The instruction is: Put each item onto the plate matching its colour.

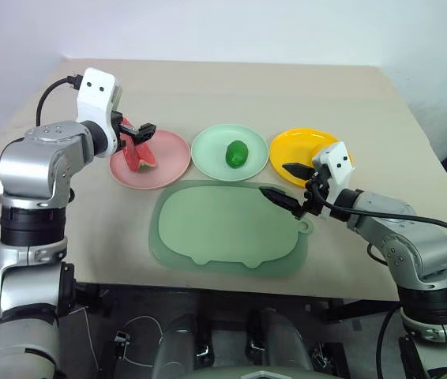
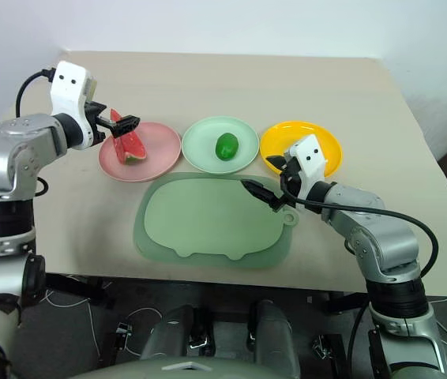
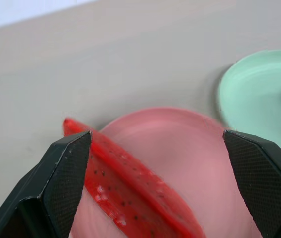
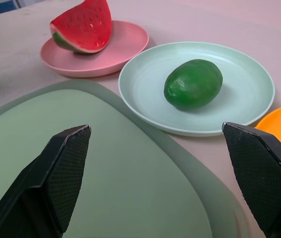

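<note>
A red watermelon wedge [image 1: 138, 155] with green rind lies on the pink plate [image 1: 172, 162]. My left gripper [image 1: 138, 129] hovers just above the wedge, open, and in the left wrist view the wedge [image 3: 130, 183] lies close by one finger [image 3: 66, 183]. A glossy green oval fruit [image 1: 237, 153] rests on the mint green plate [image 1: 208, 154]. The yellow-orange plate [image 1: 302, 144] stands at the right. My right gripper [image 1: 276, 179] stands open with nothing in it, over the right end of the mat and near the yellow-orange plate.
A large pale green pig-shaped mat [image 1: 223, 229] lies in front of the three plates, near the table's front edge. The beige table top [image 1: 231, 87] stretches bare behind the plates.
</note>
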